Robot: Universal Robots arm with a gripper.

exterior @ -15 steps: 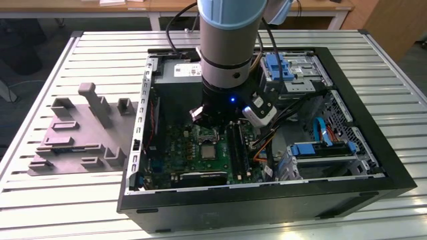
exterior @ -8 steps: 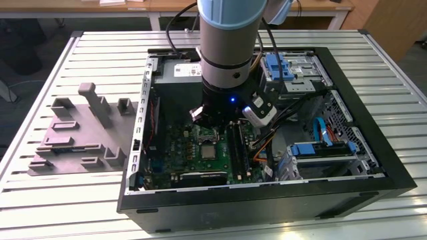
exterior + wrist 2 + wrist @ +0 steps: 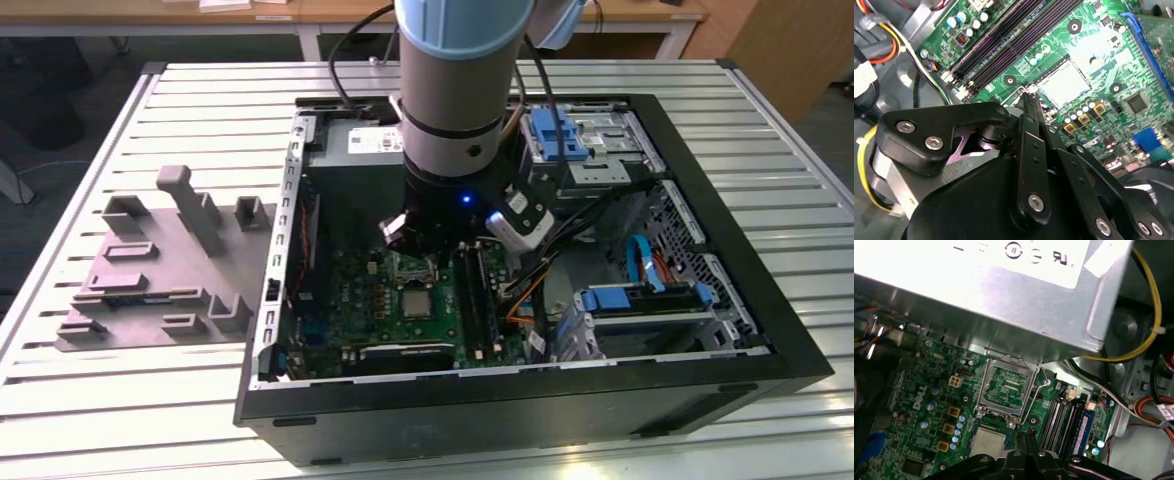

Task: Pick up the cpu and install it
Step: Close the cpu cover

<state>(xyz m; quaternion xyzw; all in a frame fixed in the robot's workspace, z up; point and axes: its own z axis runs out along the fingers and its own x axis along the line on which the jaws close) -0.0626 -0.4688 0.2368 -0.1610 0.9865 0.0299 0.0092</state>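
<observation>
The small flat silvery-grey square cpu [image 3: 988, 441] lies on the green motherboard [image 3: 929, 395] beside the open socket frame [image 3: 1005, 386]; light, rigid, fragile, best held by its edges; black jaws closed, empty, above it.

Just ahead of the matte black metal gripper [image 3: 1030, 100] lies the flat square silvery-grey cpu with a pale rim [image 3: 1064, 84], on the green circuit board dotted with gold squares [image 3: 1094, 55].

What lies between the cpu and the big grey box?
In the first wrist view, the metal socket frame lies between the cpu and the grey box.
</observation>
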